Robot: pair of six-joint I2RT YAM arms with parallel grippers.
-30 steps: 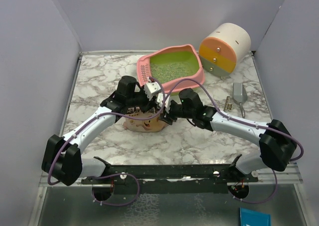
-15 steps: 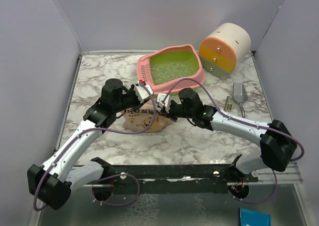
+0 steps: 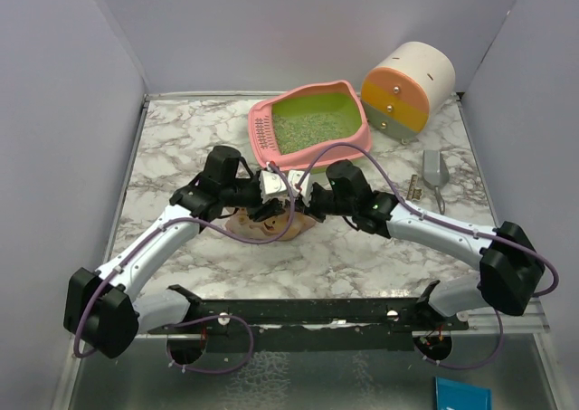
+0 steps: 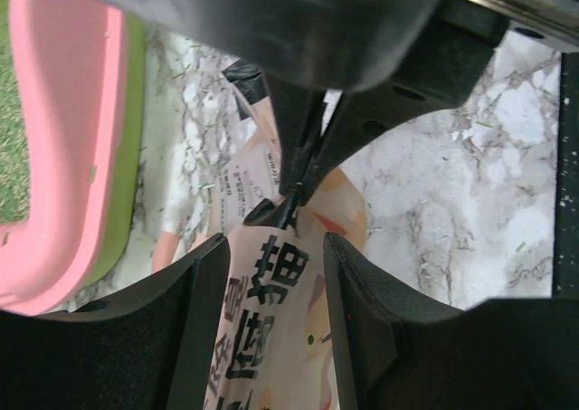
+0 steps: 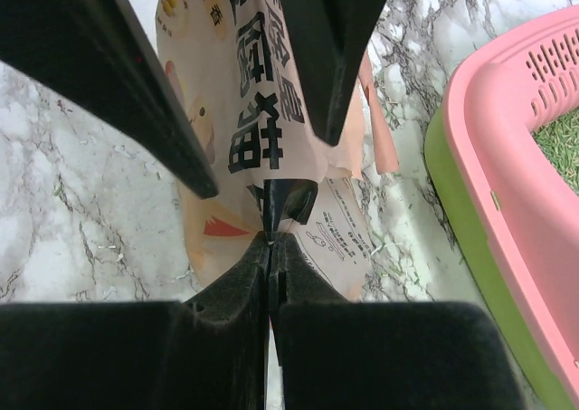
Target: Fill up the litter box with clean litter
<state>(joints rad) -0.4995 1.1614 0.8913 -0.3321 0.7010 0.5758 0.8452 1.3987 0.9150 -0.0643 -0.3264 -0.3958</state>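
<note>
The tan pouch [image 3: 264, 228] lies on the marble counter [image 3: 181, 138] at mid-frame in the top view, just below the litter box [image 3: 264, 131], in which clean litter [image 3: 312, 120] is seen. A folded edge of the pouch is pinched by the fully closed right tool [image 5: 270, 240]. The left tool [image 4: 274, 247] is spread wide, its fingers astride the pouch without clamping. The film is judged soft and slick, with granules shifting inside, so a hold on the stiffer seam is advised, with the far end supported.
</note>
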